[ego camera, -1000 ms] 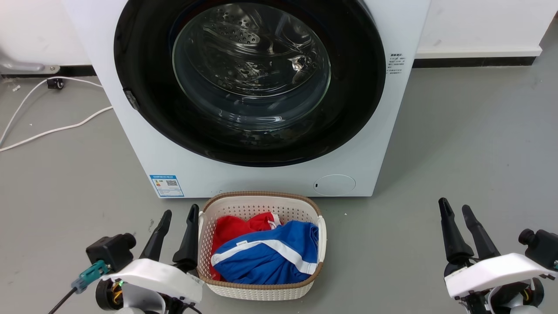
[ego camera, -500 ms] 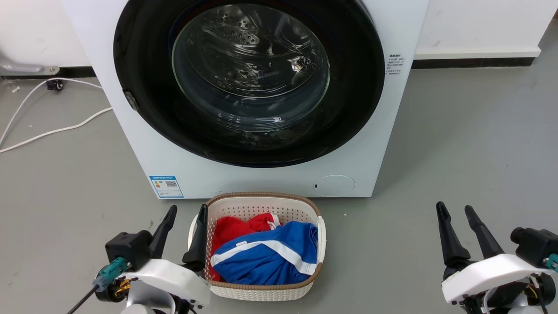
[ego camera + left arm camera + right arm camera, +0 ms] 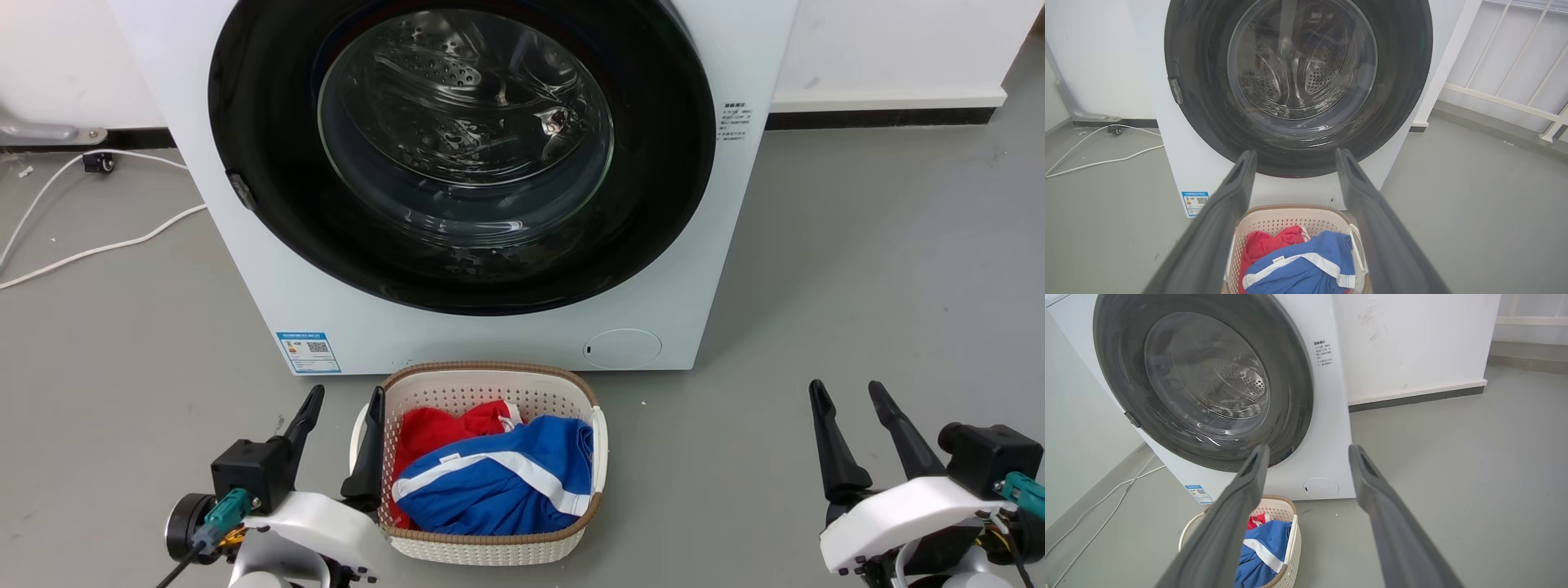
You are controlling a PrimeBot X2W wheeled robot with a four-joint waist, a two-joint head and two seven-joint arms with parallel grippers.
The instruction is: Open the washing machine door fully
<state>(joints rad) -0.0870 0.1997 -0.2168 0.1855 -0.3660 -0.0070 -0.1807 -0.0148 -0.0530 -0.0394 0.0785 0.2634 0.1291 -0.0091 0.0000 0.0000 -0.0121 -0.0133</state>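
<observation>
The washing machine (image 3: 343,318) stood in front of the robot. Its big round door (image 3: 661,147) was shut flat against it, up and ahead of both grippers. A basket (image 3: 490,369) sat on the floor just under the door, with a red cloth (image 3: 433,429) and a blue cloth (image 3: 506,482) inside. The left gripper (image 3: 345,394) hung low beside the basket, fingers apart, holding nothing. The right gripper (image 3: 845,385) hung low far off to the other side, apart and empty too. A small catch (image 3: 237,188) sat on the door's left edge, so the left arm looked nearer to it
</observation>
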